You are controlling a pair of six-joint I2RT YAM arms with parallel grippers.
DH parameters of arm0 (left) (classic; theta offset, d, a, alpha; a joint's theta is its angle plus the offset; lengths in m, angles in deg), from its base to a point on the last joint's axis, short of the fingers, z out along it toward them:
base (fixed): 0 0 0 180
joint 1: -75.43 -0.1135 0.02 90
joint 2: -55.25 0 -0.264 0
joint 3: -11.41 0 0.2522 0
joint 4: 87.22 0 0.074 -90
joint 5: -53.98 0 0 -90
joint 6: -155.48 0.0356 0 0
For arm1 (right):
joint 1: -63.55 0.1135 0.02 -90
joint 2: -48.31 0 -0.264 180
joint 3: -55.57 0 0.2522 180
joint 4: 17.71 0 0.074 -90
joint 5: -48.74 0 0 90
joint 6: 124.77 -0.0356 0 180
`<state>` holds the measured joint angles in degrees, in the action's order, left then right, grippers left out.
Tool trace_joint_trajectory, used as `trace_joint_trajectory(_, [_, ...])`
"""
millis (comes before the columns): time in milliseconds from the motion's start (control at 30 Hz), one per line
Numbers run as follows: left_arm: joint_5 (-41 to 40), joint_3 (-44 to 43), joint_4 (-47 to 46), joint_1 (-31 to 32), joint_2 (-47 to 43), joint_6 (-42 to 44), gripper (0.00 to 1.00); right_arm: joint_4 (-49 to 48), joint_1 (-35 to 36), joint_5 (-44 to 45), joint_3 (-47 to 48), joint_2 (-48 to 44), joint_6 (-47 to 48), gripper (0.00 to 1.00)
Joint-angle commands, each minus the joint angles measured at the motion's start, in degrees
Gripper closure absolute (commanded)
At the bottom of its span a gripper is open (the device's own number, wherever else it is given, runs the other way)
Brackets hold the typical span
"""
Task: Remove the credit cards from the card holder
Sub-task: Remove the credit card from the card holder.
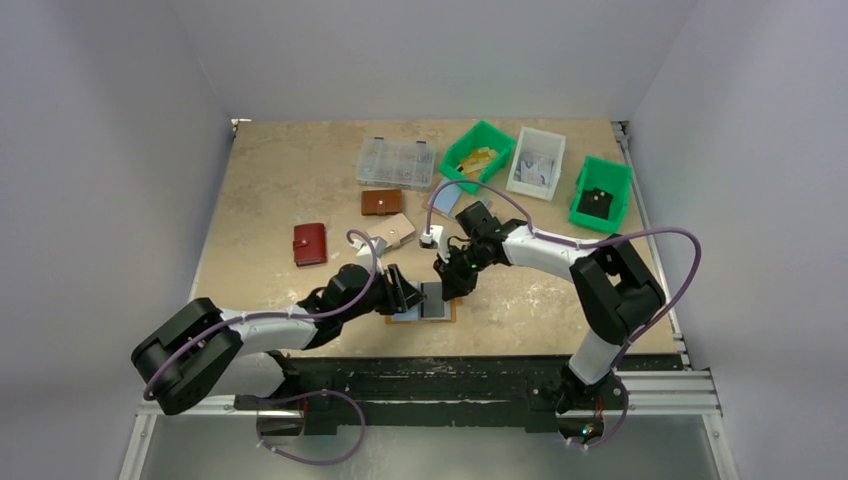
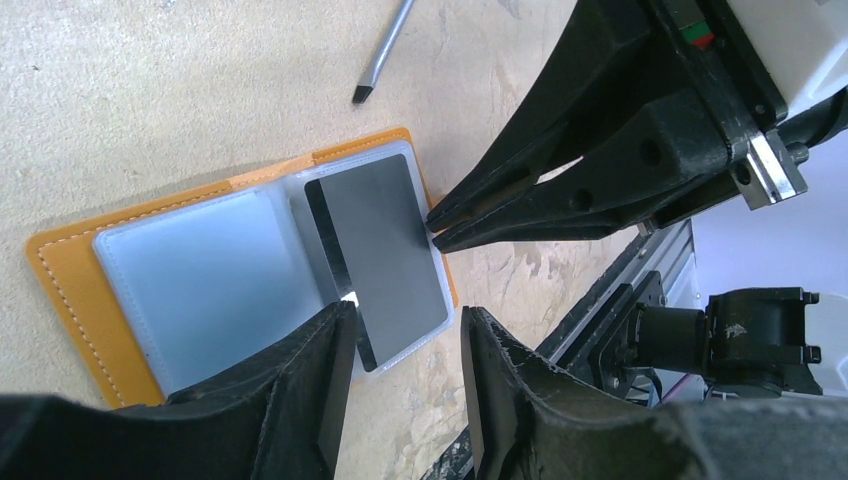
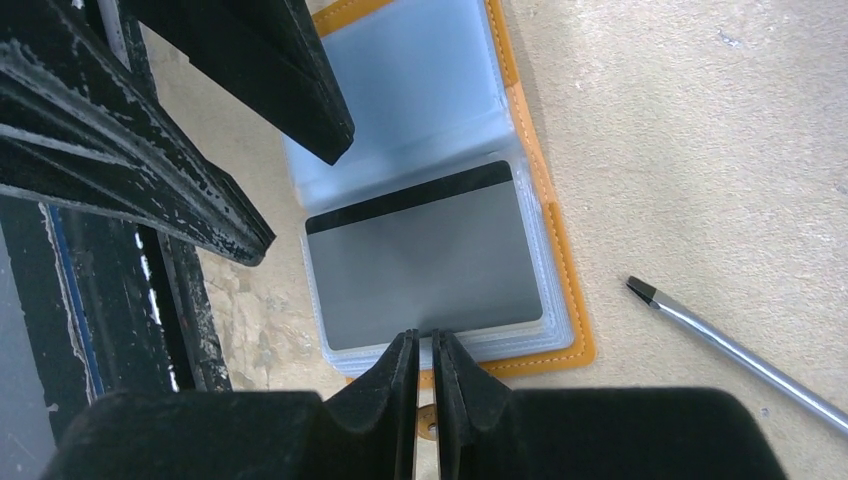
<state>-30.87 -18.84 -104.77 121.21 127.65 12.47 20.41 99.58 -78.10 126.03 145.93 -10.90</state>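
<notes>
The mustard card holder (image 1: 447, 315) lies open near the table's front edge, between both grippers. A silvery grey credit card (image 2: 385, 250) with a black stripe lies in the top clear sleeve of its right half (image 3: 430, 265). The other half shows pale blue-grey sleeves (image 2: 200, 280). My left gripper (image 2: 405, 320) is open and empty, just above the card's near corner. My right gripper (image 3: 425, 335) is shut to a thin slit, its tips touching the outer edge of the card and sleeves. Nothing shows between its fingers. It also shows in the left wrist view (image 2: 432, 225).
A metal tool with a dark tip (image 3: 730, 345) lies behind the holder. Behind are a red wallet (image 1: 310, 244), a brown wallet (image 1: 381, 202), a tan holder (image 1: 397, 232), blue flat pieces (image 1: 445, 198), a clear organiser box (image 1: 396, 162), two green bins (image 1: 477, 152) (image 1: 601, 193) and a white bin (image 1: 535, 162).
</notes>
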Motion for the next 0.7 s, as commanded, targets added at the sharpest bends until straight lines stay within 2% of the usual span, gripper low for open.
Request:
trace_joint_trajectory(0, [1.39,-0.08,-4.61,0.07,1.42,-0.34,0.54,-0.59,0.79,0.8,2.59,0.51,-0.44,0.83])
trace_joint_trajectory(667, [1.09,1.03,-6.32,0.01,3.12,-0.8,0.53,-0.12,1.06,2.47,3.28,1.86,-0.48,0.83])
